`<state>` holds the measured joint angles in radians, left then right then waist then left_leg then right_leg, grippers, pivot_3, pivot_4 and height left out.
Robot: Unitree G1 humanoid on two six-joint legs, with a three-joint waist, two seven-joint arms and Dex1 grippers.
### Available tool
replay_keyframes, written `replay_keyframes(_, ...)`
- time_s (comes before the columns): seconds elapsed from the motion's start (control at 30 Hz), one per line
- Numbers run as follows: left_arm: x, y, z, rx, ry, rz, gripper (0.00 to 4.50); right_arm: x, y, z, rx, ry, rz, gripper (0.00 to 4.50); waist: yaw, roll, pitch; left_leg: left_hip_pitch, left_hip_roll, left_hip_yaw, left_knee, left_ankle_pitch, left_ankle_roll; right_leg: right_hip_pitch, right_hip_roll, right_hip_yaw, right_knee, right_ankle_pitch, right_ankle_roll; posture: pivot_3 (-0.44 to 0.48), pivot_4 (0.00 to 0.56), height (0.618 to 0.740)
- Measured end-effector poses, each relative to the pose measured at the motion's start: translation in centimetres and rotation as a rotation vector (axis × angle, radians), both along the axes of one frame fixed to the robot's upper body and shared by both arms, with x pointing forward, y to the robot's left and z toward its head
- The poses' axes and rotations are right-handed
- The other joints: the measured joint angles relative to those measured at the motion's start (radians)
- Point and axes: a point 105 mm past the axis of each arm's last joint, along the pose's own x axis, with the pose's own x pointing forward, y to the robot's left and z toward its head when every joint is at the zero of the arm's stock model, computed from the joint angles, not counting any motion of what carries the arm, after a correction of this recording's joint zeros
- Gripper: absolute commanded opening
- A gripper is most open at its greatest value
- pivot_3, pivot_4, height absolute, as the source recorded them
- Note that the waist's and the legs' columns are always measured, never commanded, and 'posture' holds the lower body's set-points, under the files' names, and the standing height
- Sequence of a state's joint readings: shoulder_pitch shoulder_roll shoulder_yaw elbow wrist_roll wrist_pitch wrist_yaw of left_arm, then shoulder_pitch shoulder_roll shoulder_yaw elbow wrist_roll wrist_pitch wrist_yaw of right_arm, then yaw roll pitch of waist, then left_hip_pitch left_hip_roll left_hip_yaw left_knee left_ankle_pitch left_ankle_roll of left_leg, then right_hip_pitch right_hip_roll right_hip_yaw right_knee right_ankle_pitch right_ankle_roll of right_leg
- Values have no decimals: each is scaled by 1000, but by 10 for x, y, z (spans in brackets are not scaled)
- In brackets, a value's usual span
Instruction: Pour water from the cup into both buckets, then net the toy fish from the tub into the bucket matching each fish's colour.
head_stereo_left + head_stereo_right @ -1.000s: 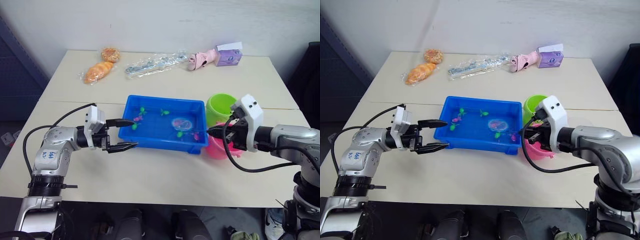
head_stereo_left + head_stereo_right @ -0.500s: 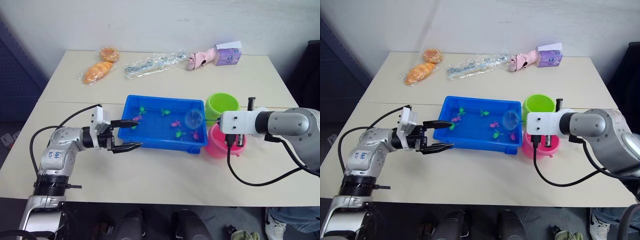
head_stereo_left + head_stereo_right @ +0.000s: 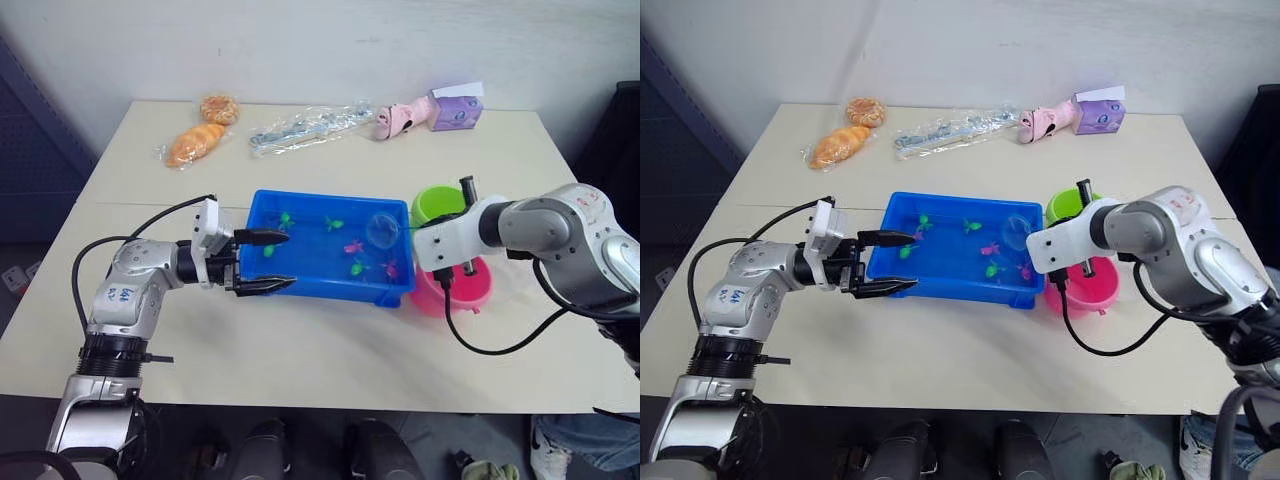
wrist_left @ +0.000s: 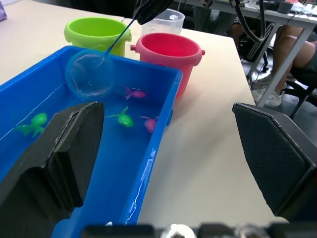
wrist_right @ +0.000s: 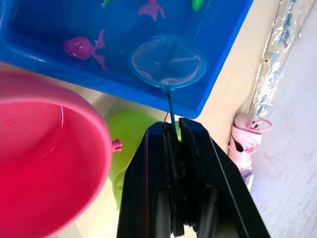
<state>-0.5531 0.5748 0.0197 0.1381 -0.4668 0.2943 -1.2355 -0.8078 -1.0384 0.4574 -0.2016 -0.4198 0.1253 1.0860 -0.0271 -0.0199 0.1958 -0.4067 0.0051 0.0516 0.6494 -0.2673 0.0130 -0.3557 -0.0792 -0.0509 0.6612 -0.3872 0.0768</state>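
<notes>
The blue tub (image 3: 300,205) holds water and several toy fish, some green (image 3: 332,223), some pink (image 3: 352,246). My right gripper (image 5: 171,126) is shut on the net's thin handle. The net's light blue hoop (image 3: 381,231) hangs empty over the tub's right end. Right of the tub stand the green bucket (image 3: 440,205) and, nearer, the pink bucket (image 3: 462,290). The clear cup (image 4: 166,21) stands just beyond the buckets. My left gripper (image 3: 288,259) is open at the tub's left front corner, holding nothing.
Along the table's far edge lie a wrapped bread roll (image 3: 197,143), a doughnut (image 3: 220,108), a clear plastic bag (image 3: 310,128), a pink toy (image 3: 400,120) and a purple box (image 3: 457,110). A person's legs (image 4: 292,44) are beside another table.
The net has come up out of the water as my right wrist rolled. My left gripper has moved right, up to the tub's corner.
</notes>
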Motion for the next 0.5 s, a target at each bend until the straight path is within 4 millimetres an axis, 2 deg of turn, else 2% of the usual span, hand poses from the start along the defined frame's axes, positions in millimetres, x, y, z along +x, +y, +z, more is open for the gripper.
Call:
replay_keyframes(0.23, 0, -1, 2, -4, -5, -5, 4463, -2, 1, -11, -90, 49, 9, 0, 0, 0, 0, 0, 0, 0, 0, 0, 0, 0, 0, 0, 0, 0, 0, 0, 150, 740)
replay_keyframes(0.5, 0, -2, 1, -3, 6, -5, 4463, -17, 4, -17, -161, 154, 22, 0, 3, 0, 0, 0, 0, 0, 1, 0, 0, 1, 0, 0, 0, 0, 0, 0, 150, 740)
